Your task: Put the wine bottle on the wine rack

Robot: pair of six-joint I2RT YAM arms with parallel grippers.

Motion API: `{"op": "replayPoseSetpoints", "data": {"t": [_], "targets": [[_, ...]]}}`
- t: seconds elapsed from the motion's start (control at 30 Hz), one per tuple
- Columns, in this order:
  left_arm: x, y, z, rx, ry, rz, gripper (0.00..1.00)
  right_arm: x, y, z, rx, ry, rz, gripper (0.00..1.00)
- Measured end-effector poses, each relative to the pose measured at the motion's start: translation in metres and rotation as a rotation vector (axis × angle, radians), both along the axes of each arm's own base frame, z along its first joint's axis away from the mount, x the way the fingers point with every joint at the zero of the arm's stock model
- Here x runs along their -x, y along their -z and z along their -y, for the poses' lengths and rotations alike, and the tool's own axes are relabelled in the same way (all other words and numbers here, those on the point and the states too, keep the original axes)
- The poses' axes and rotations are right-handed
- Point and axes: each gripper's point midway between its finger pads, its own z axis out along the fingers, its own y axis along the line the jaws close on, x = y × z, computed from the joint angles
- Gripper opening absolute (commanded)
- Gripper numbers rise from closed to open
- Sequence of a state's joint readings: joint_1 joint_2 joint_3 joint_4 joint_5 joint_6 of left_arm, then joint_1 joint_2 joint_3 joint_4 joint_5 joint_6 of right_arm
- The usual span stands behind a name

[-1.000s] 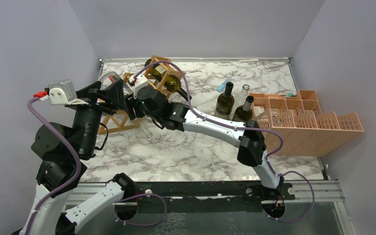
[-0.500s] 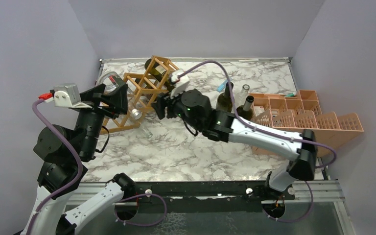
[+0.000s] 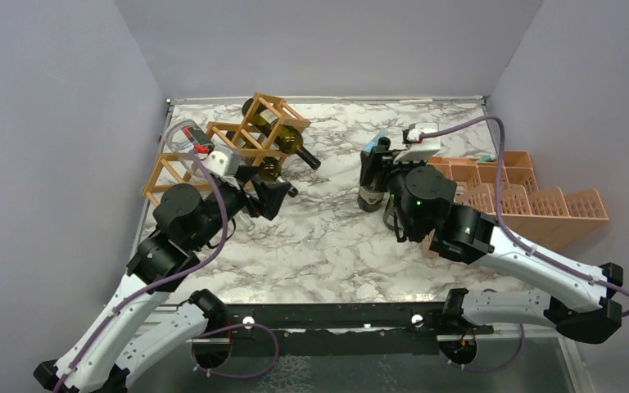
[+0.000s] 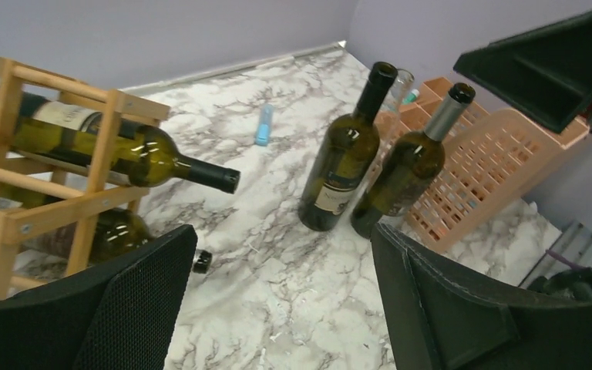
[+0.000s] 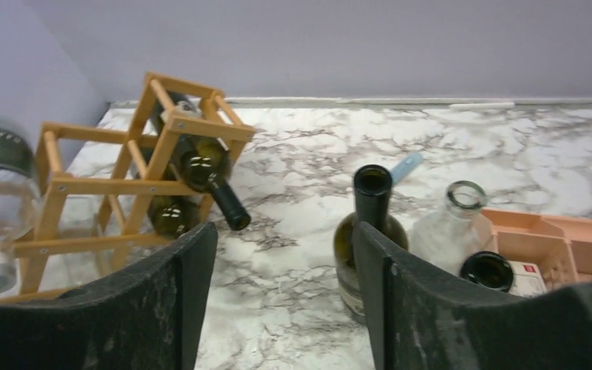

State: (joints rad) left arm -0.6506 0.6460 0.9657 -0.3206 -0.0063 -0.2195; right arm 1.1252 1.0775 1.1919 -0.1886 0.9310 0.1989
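Dark-green glass wine bottle point(image 5: 371, 202) upright just beyond the right gripper point(image 5: 284, 235), jaws spread, empty; left gripper point(image 4: 281, 240), spread wider, beside light-brown wooden lattice wine rack point(image 5: 200, 125).

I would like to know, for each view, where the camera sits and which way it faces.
Top external: above and behind the arm bases, looking down on the marble table; both whole arms show.
Left wrist: on the left arm, facing right toward the upright dark bottles and pink crate; its own fingers show.
Right wrist: on the right arm, facing the back wall; its own fingers show.
Shared: both wrist views show the wine rack and the upright dark bottles.
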Motion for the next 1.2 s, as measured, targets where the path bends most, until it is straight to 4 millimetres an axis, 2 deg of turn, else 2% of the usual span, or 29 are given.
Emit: {"op": "replayPoseSetpoints", "data": {"t": [0.1,0.2,0.37,0.6,0.8,1.07,1.13,1.2], "targets": [[-0.001,0.010,0.015,-0.006,0.062,-0.013,0.90,-0.008,0.001,0.022,0.020,0.079,-0.005,0.75],[-0.002,0.017,0.027,-0.005,0.112,-0.015,0.91,-0.027,0.008,0.038,0.068,0.162,-0.032,0.76],[-0.005,0.023,0.037,-0.004,0.149,-0.014,0.93,-0.065,0.025,0.047,0.126,0.228,-0.098,0.76],[-0.009,0.037,0.041,-0.011,0.153,-0.038,0.93,-0.103,0.070,0.051,0.180,0.223,-0.215,0.69],[-0.008,0.051,0.043,-0.010,0.158,-0.083,0.93,-0.114,0.095,0.042,0.195,0.165,-0.280,0.53],[-0.008,0.060,0.046,0.006,0.166,-0.119,0.93,-0.113,0.101,0.033,0.193,0.104,-0.298,0.23],[-0.008,0.062,0.050,0.012,0.181,-0.118,0.93,-0.113,0.102,0.033,0.197,0.098,-0.299,0.09],[-0.010,0.064,0.053,0.015,0.189,-0.118,0.93,-0.113,0.101,0.033,0.203,0.089,-0.298,0.04]]}}
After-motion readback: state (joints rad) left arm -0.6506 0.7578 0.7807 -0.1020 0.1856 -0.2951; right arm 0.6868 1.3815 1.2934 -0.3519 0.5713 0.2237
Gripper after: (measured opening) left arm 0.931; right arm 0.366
